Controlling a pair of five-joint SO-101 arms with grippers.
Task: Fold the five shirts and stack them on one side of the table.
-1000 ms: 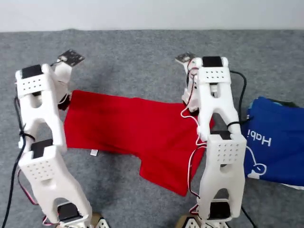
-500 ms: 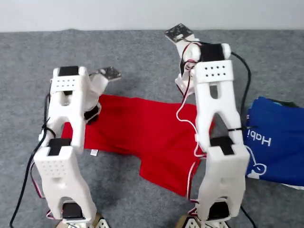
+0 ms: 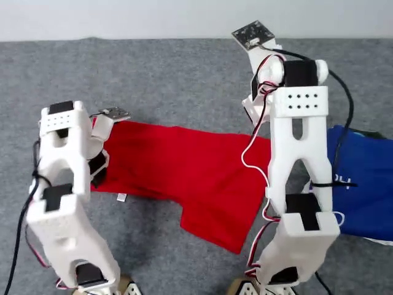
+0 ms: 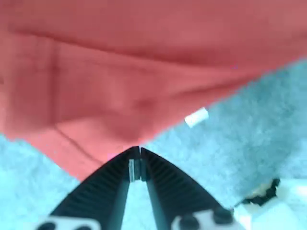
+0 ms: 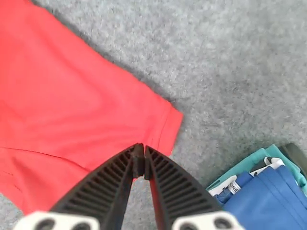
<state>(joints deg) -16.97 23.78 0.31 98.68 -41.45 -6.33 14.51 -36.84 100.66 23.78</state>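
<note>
A red shirt [image 3: 184, 172] lies folded in half lengthwise on the grey tabletop between the two arms. My left gripper [image 4: 139, 151] is shut, its tips just over the shirt's [image 4: 120, 72] near-left edge, close to a small white label [image 4: 196, 117]. In the high view that arm [image 3: 61, 160] stands over the shirt's left end. My right gripper [image 5: 142, 147] is shut too, with its tips above the hem of the red shirt [image 5: 62, 96] by the right sleeve. Neither one pinches cloth. A folded blue shirt [image 3: 362, 184] lies at the right.
The blue shirt [image 5: 268, 196] tops a small stack with a teal one [image 5: 254, 160] under it, at the table's right edge. Bare grey felt [image 3: 172, 80] runs behind the red shirt, and more lies in front of it between the arm bases.
The left arm swung right over the shirt, then came back left and lower. The right arm rose straight up. The red shirt has barely moved.
</note>
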